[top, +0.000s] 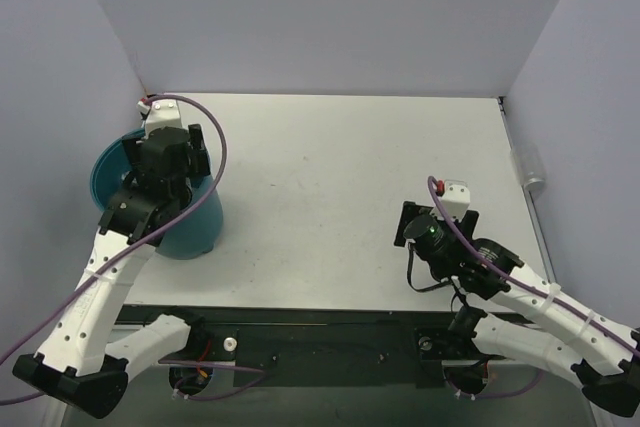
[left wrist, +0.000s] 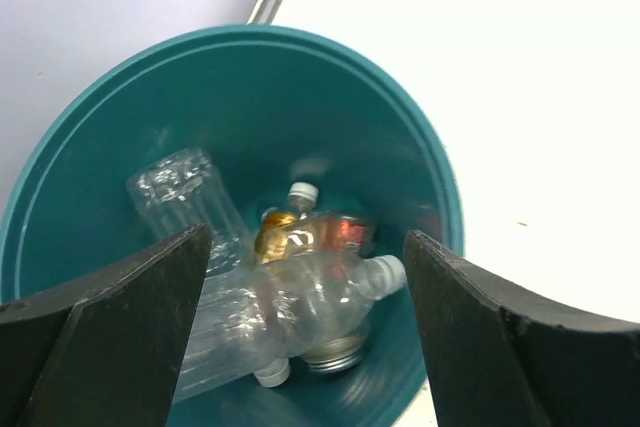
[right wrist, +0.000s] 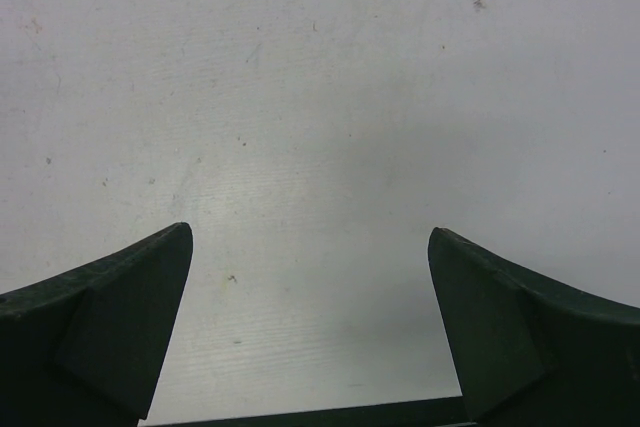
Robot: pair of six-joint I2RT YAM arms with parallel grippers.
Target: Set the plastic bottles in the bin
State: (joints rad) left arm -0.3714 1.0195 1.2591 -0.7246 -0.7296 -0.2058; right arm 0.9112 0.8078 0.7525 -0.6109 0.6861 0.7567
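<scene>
Top view: the bin [top: 190, 232] stands upright at the left edge of the counter [top: 330, 177], mouth up. The left tool [top: 150, 187] hangs over the mouth and hides what is inside. The right tool [top: 438, 227] points down at the counter, well apart from the bin. A stray bottle [top: 527, 167] lies past the counter's right edge, long axis along that edge.

Left wrist view: looks down into the bin. Tool fingers wide, nothing between them. The large clear bottle [left wrist: 290, 307] lies crosswise on top of other bottles, white cap to the right. The labelled bottle [left wrist: 305, 232], red and gold, lies behind it with its cap toward the far wall. The ribbed bottle [left wrist: 185, 197] leans on the left wall.

Right wrist view: fingers wide, only counter between them.
</scene>
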